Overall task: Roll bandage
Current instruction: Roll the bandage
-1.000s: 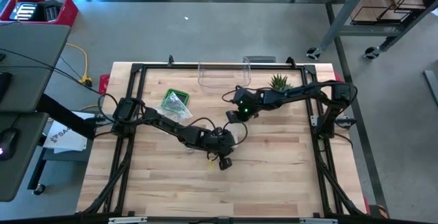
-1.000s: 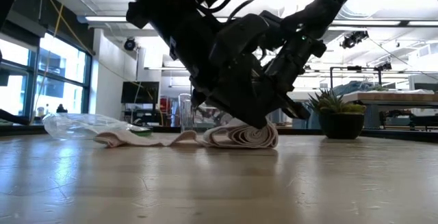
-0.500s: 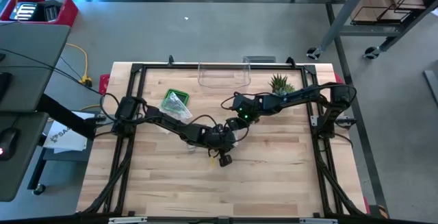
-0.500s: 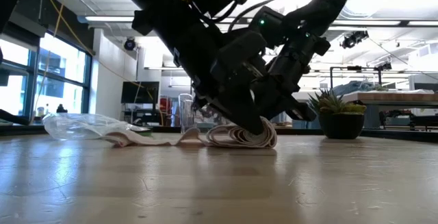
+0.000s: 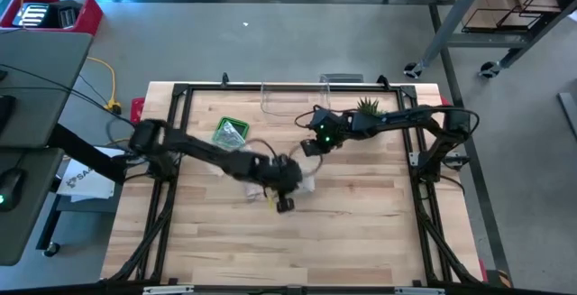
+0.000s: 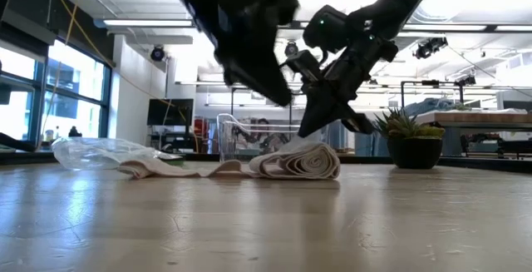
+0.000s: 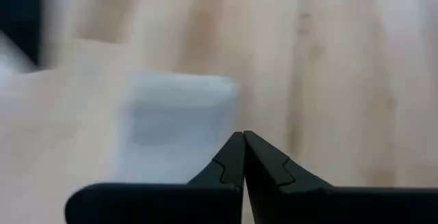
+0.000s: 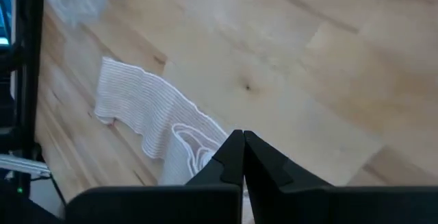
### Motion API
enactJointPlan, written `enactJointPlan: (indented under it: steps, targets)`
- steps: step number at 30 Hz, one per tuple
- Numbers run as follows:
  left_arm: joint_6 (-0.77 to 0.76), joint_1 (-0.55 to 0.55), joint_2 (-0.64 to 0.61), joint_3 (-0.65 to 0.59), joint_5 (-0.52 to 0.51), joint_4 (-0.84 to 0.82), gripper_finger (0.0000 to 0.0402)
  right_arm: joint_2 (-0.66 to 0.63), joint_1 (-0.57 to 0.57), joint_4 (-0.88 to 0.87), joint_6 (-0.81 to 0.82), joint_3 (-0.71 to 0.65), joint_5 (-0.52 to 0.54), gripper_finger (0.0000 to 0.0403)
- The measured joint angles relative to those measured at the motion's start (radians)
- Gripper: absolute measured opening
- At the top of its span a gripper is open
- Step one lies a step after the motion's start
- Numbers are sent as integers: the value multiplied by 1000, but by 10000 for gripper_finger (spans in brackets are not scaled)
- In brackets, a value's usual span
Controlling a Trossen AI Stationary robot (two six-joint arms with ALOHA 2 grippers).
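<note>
Left gripper (image 6: pixel 278 97) — fingers together — has lifted off the bandage (image 6: pixel 303 162), right gripper (image 6: pixel 306 126) likewise closed.

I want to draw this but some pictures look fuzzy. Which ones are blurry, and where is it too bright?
Left wrist view: everything past the shut left gripper is smeared; the bandage is a pale blur. Right wrist view: sharp, the bandage's weave shows clearly. Low view: bright ceiling lights wash out the top, so the arms look like dark shapes, one smeared. High view: the left arm is a little smeared.
</note>
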Motion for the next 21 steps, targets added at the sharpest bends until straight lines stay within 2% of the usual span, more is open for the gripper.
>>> enactJointPlan:
  steps: [4, 7, 15, 21]
  targets:
    - [56, 40, -117, -17, -75, -86, 0, -39, -5, -64, -57, 0, -3, 0]
    - [34, 60, -175, -78, -103, -109, 0, -57, 21, -117, -85, 0, -9, 0]
    - [-197, 6, -279, -307, -23, -119, 0, -62, 118, -218, -139, -1, -7, 0]
    - [-279, -36, -328, -337, -22, -212, 0, -62, 141, -195, -98, -1, -4, 0]
